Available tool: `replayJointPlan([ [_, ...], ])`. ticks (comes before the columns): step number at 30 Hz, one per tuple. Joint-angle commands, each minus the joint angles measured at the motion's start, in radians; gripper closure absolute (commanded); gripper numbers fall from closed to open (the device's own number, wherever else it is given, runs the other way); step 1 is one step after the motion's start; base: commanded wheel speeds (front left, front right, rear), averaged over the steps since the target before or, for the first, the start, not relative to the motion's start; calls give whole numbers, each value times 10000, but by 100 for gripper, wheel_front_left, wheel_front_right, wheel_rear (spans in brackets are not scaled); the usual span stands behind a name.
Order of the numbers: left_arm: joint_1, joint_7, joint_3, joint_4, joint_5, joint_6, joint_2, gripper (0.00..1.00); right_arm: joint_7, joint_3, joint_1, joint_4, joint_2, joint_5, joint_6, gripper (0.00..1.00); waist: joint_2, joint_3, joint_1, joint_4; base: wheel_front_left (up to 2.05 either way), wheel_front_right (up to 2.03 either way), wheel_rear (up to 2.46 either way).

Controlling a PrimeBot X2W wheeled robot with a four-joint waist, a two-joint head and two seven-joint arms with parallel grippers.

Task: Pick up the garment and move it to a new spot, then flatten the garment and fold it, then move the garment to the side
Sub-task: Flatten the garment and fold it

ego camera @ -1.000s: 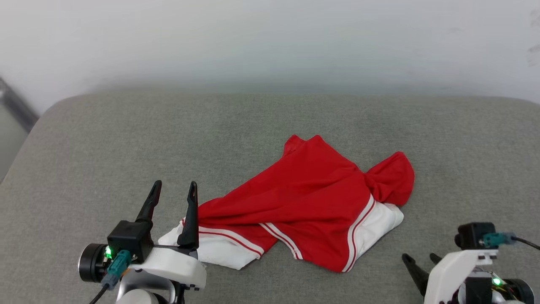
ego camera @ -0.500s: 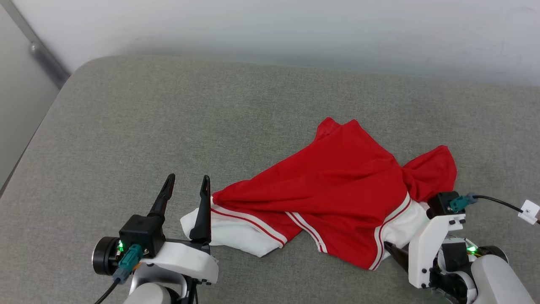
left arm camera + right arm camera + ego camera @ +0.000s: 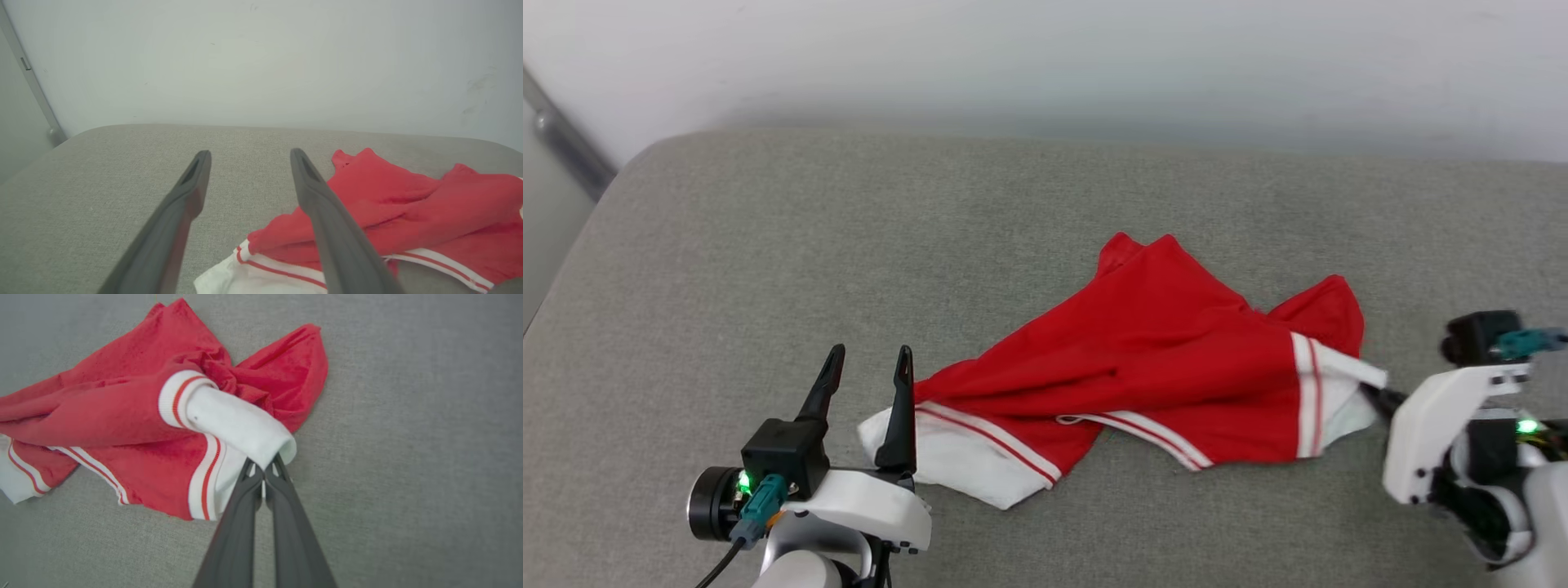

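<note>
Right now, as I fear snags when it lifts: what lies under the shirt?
The grey cushion shows all around the garment, and white sleeve fabric tucks under its red body. Whatever lies beneath the cloth is hidden.

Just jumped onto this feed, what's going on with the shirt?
The right gripper is pinched shut on the white sleeve end of the red garment, which lies crumpled on the grey cushion. The left gripper stands open by the garment's other white end, holding nothing. Nothing is flattened yet.
</note>
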State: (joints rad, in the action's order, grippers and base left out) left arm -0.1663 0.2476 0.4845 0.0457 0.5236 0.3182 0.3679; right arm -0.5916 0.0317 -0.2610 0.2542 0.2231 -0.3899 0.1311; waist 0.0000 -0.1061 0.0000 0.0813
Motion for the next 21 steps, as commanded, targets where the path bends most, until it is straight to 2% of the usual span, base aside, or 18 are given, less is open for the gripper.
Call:
replayJointPlan([
  [1, 123, -25, -6, 1, 31, 51, 58, 0, -80, -372, 293, -319, 74, 171, -6, 100, 0, 74, 0, -146, 0, 0, 0],
  [6, 171, -107, 6, -51, 79, 73, 107, 0, -556, -2134, 1273, -1181, -242, 592, -6, 100, 0, 85, 0, -333, 0, 0, 0],
  [10, 219, -135, 4, 14, 176, 56, 124, 0, -762, -3314, 2048, -827, -859, 782, -8, 100, 0, 28, 0, -458, 0, 0, 0],
  [11, 211, -143, -3, 38, 189, 45, 129, 0, -673, -3501, 2121, -622, -1040, 715, -6, 97, 0, 6, 0, -497, 0, 0, 0],
  [12, 201, -139, 2, 62, 176, 31, 136, 0, -518, -3593, 2195, -412, -1090, 816, -5, 60, 0, -7, 0, -525, 0, 0, 0],
  [13, 193, -152, -3, 94, 203, 25, 141, 0, -304, -3681, 2227, -179, -1167, 852, -5, 0, 0, -17, 0, -555, 0, 0, 0],
  [17, 241, -174, -48, 214, 258, 42, 195, 0, 1123, -3536, 2062, 346, -1355, 665, -5, 0, 0, 38, 0, -698, 0, 0, 0],
  [21, 414, -186, -103, 326, 354, 82, 234, 0, 2607, -3266, 2090, 144, -1127, 654, -5, 0, 0, 272, 0, -830, 0, 0, 0],
])
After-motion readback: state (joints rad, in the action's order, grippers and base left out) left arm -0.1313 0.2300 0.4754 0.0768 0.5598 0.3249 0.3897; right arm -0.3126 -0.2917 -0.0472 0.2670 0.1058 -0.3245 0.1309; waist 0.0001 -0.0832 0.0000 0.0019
